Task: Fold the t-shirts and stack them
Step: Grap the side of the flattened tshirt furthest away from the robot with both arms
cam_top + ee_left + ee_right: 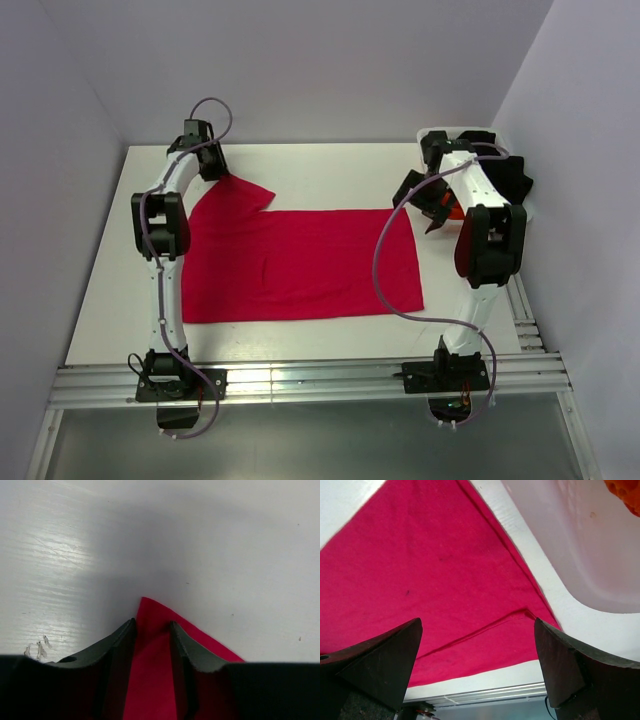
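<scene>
Closest to the overhead camera are the left arm's base and the right arm's base, both bolted to the aluminium rail that runs along the near edge of the bench. Beyond them the crimson-red t-shirt lies spread flat across the middle of the bench, its long side running left to right and its right hem stopping short of the right edge. Its one visible sleeve points toward the far edge. The left gripper is set down over that sleeve's tip, one finger on either side of the red point. Its jaws are narrow but apart, and the cloth between them lies flat and unsqueezed. The right gripper hangs with its jaws spread wide, holding nothing, above the right part of the shirt near the bench's right edge. Just beside it, at the far right corner, stands the white basket. An orange t-shirt and a black t-shirt lie in it, both partly hidden by the right arm.
</scene>
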`<act>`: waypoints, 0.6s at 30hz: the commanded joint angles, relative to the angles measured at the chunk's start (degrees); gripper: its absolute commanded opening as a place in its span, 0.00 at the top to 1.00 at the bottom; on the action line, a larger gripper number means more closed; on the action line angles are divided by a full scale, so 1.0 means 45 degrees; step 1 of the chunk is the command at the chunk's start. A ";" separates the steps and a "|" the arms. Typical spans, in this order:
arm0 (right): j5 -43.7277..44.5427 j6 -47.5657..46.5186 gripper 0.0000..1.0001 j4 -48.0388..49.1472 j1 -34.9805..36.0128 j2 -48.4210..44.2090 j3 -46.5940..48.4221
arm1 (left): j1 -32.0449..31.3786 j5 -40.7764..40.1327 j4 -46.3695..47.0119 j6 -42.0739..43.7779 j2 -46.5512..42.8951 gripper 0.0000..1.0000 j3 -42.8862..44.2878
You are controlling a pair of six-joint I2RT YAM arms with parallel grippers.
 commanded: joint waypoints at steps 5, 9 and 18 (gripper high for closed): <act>-0.0240 -0.0226 0.00 0.0457 -0.0288 -0.1032 -0.0365 | -0.0385 -0.0615 -0.2330 0.0218 0.0622 0.66 -0.0366; -0.0279 -0.0265 0.00 0.0515 -0.0269 -0.1032 -0.0424 | -0.0443 -0.0986 -0.2642 0.0101 0.0993 1.00 0.0082; -0.0767 -0.0324 0.02 0.1490 -0.0288 -0.0994 -0.1010 | -0.0443 -0.2021 -0.2761 -0.0622 0.0175 1.00 -0.0325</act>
